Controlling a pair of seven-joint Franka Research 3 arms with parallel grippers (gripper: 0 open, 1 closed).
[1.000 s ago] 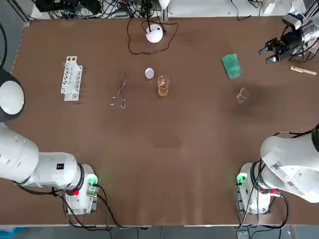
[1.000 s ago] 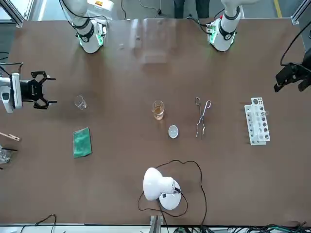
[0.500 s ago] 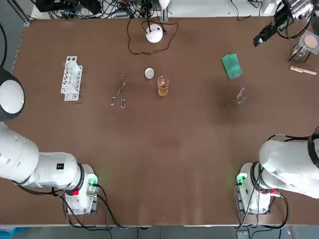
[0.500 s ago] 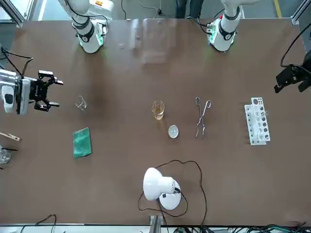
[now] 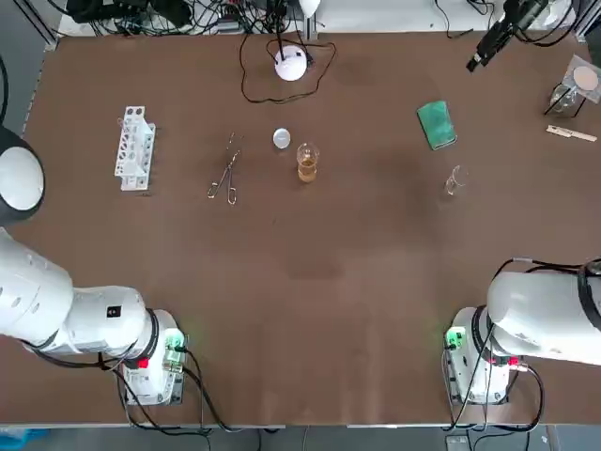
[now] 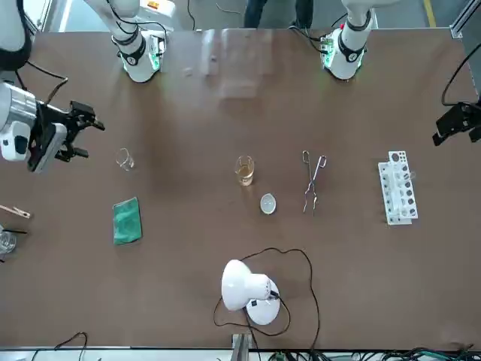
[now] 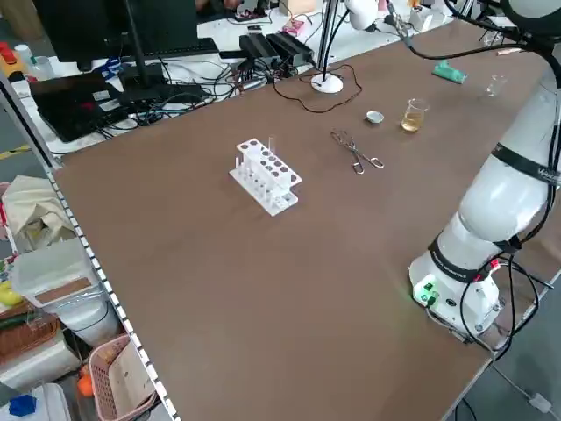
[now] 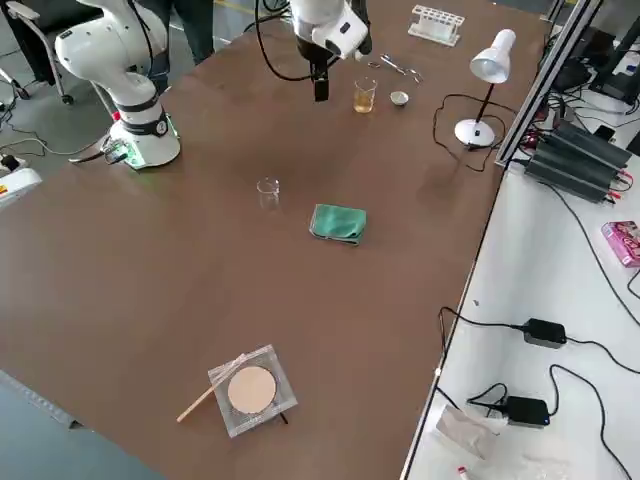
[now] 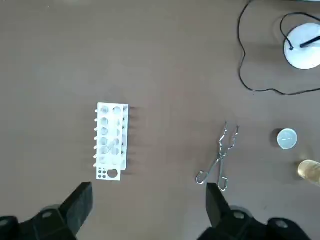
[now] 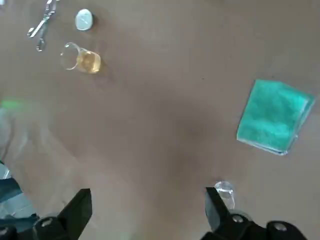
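Item, my right pincer [image 10: 147, 196]: fingers wide apart and empty, held high above and to one side of the folded green cloth [image 10: 274, 123]; clear glass [image 10: 224, 191], small, faint and hard to make out, near that cloth; left pincer [image 9: 147, 192], likewise apart, well away from the cloth over the white tube rack [image 9: 112, 140].
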